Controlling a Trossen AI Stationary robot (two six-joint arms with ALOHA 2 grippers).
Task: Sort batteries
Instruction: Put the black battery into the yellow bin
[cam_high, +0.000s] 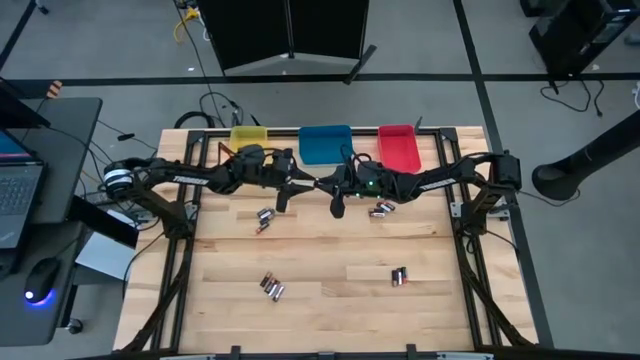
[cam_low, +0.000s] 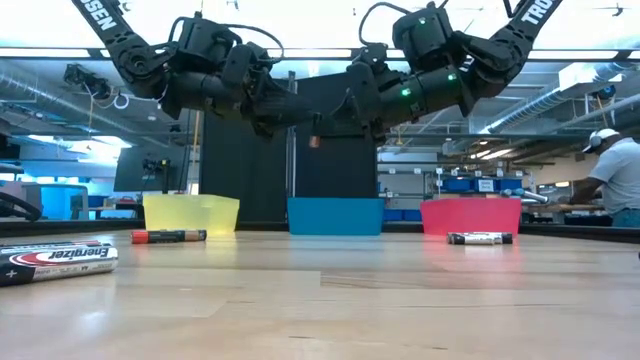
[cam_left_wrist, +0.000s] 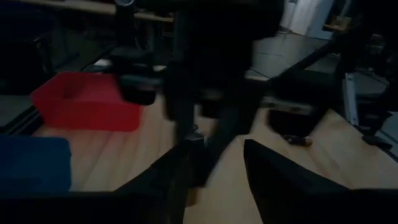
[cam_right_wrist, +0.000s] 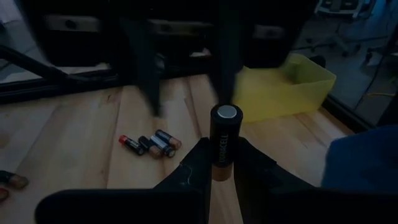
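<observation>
A light wooden table (cam_high: 330, 250) carries yellow (cam_high: 250, 135), blue (cam_high: 326, 143) and red (cam_high: 398, 146) bins along the frame's upper edge. Just below centre-top, the right gripper (cam_right_wrist: 214, 163) pinches an upright Duracell battery (cam_right_wrist: 224, 142). The left gripper (cam_left_wrist: 214, 163) faces it, fingers spread. Other batteries (cam_high: 272, 287) lie scattered lower down

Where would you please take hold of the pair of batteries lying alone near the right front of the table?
Take one battery of the pair at a time, coming straight down from above. Close the fingers across the middle of its round body. It lies flat against its neighbour, so its ends are the freer sides.
</observation>
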